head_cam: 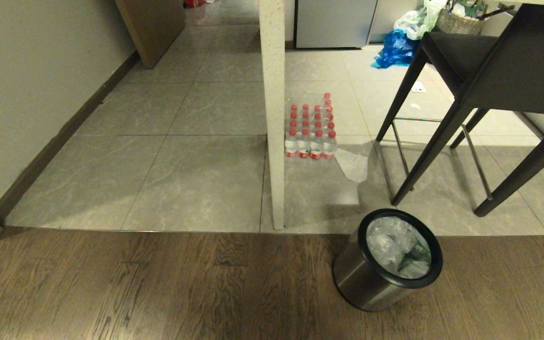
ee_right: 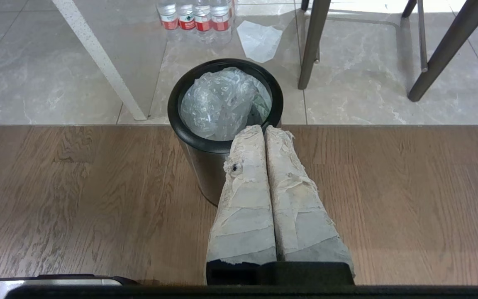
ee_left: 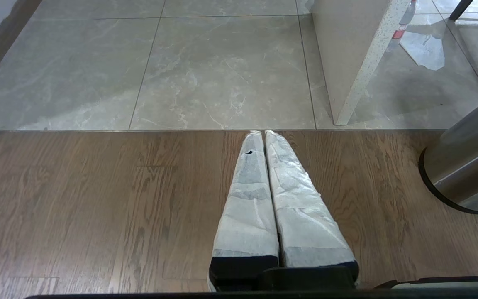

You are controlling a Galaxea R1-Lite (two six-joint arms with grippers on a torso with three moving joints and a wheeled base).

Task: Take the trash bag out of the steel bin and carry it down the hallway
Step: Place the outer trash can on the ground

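One steel bin [head_cam: 387, 259] stands on the dark wood-plank floor [head_cam: 158, 283], just beside the seam where the grey tiles [head_cam: 191, 179] begin. One trash bag [head_cam: 397, 245] sits crumpled inside the bin, below its black rim, its translucent plastic filling most of the opening.

One speckled white post [head_cam: 273, 113] rises from the tiles just beyond the bin. Behind the post stands one pack of red-capped water bottles [head_cam: 310, 127], four across its near row and about five rows deep. A pale scrap [head_cam: 353, 164] lies on the tiles between the pack and the bin. One dark stool [head_cam: 484, 94] stands on the tiles beyond the bin, and one blue plastic bag [head_cam: 395, 49] lies well beyond the stool.

The right gripper [ee_right: 264, 129] hangs over the wood floor at the near side of the bin, its two tape-wrapped fingers pressed together on nothing. The left gripper [ee_left: 262, 133] hangs over bare planks, the bin off to one side, its fingers likewise closed and empty.
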